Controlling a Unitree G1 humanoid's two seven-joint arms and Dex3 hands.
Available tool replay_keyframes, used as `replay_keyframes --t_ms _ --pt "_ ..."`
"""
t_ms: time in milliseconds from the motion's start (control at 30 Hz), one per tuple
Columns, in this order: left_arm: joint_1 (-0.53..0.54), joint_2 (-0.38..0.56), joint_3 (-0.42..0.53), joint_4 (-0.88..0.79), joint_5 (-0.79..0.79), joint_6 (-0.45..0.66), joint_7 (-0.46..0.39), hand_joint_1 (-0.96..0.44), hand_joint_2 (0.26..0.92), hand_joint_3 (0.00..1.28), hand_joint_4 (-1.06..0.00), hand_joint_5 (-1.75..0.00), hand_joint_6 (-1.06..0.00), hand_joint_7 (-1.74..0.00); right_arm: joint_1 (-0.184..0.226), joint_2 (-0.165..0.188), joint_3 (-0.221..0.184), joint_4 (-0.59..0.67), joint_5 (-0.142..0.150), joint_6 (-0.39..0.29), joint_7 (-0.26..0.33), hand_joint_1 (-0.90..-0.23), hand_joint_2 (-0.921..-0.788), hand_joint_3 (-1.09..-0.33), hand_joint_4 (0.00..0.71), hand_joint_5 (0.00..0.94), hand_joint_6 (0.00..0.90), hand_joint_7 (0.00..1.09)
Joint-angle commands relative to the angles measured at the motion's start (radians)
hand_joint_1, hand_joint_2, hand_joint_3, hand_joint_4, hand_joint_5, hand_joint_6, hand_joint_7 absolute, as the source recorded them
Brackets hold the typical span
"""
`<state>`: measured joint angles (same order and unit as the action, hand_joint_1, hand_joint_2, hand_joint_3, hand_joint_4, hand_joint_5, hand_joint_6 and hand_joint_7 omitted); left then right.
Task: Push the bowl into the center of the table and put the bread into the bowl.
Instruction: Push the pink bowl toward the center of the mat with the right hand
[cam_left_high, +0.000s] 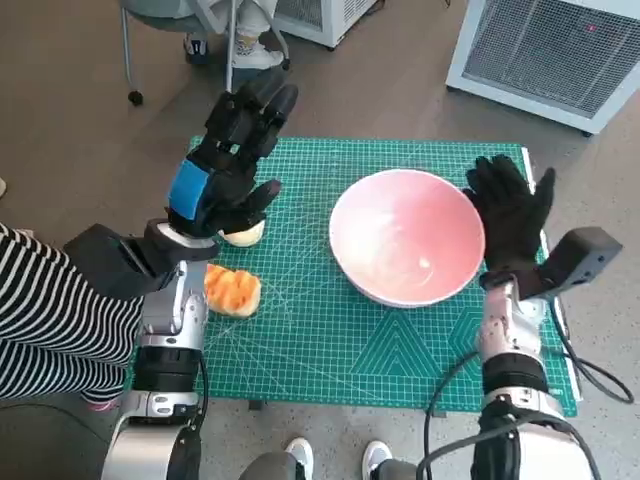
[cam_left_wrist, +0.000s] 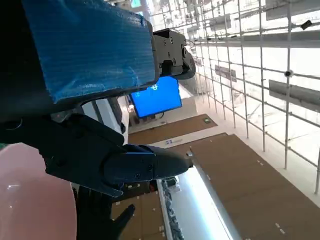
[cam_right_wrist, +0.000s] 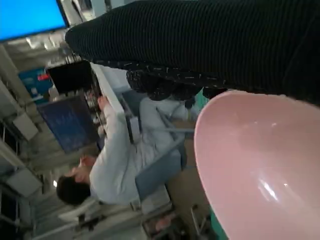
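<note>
A pink bowl stands on the green cutting mat, right of the mat's middle; its rim also fills part of the right wrist view and a corner of the left wrist view. My right hand is open, fingers spread, its little-finger edge against the bowl's right side. An orange-brown bread lies at the mat's left edge. A paler piece lies just beyond it, mostly hidden under my left hand. That hand hangs raised above the mat's left part with fingers spread, holding nothing.
A person in a striped sleeve sits at the left. A chair on castors and feet stand beyond the table, and a white unit stands at the far right. Another person sits in the right wrist view.
</note>
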<state>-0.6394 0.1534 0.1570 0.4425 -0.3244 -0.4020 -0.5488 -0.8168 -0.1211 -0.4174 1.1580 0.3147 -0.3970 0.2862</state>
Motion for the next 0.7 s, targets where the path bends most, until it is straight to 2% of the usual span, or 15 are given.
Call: replay_keyframes --t_ms 33,300,400,700 --pt "0.009 0.006 0.002 -0.002 0.003 -0.005 0.003 -0.61 0.921 0.42 -0.10 -0.06 0.00 -0.43 -0.017 0.030 -0.007 0.032 0.018 0.028 0.003 -0.602 -0.921 -0.886 0.144 0.000 0.124 0.22" --pt "0.019 0.002 -0.001 -0.014 0.003 -0.008 0.004 -0.60 0.921 0.42 -0.10 -0.05 0.00 -0.43 -0.052 0.056 -0.015 0.057 0.018 0.043 -0.010 -0.615 -0.921 -0.883 0.129 0.000 0.119 0.21" --pt "0.022 0.001 -0.001 -0.015 0.003 -0.009 0.004 -0.60 0.921 0.42 -0.11 -0.05 0.00 -0.43 -0.055 0.058 -0.014 0.059 0.014 0.045 -0.010 -0.636 -0.921 -0.846 0.122 0.000 0.119 0.20" --pt "0.032 0.000 -0.002 -0.026 0.003 -0.011 0.005 -0.60 0.921 0.42 -0.11 -0.04 0.00 -0.42 -0.042 0.031 0.015 0.018 -0.020 0.011 -0.001 -0.659 -0.921 -0.820 0.121 0.002 0.125 0.19"
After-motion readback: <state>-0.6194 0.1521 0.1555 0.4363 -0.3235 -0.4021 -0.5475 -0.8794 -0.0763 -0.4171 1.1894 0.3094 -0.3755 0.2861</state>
